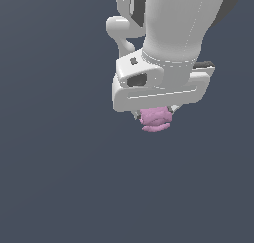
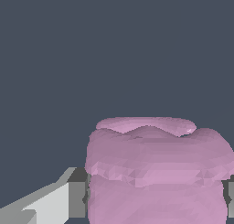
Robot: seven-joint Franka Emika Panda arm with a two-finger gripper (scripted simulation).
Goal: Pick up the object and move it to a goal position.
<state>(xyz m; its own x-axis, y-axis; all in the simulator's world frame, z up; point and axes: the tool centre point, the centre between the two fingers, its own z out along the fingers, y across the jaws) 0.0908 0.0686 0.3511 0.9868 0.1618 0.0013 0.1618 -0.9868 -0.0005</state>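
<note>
The pincer [image 1: 155,114] is clamped on the pink blob [image 1: 156,120], which bulges out beneath it.

Flat, even simulator light, dim slate backdrop, no cast shadows, sharp faceted edges, no blur.

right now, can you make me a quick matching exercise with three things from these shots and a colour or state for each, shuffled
Things:
1. blob
2. gripper
3. surface

Colour or state:
A. dark slate grey, plain
B. pink-mauve, lumpy, held between the jaws
C. white, shut on what it carries

Pairs: 1-B, 2-C, 3-A
</note>
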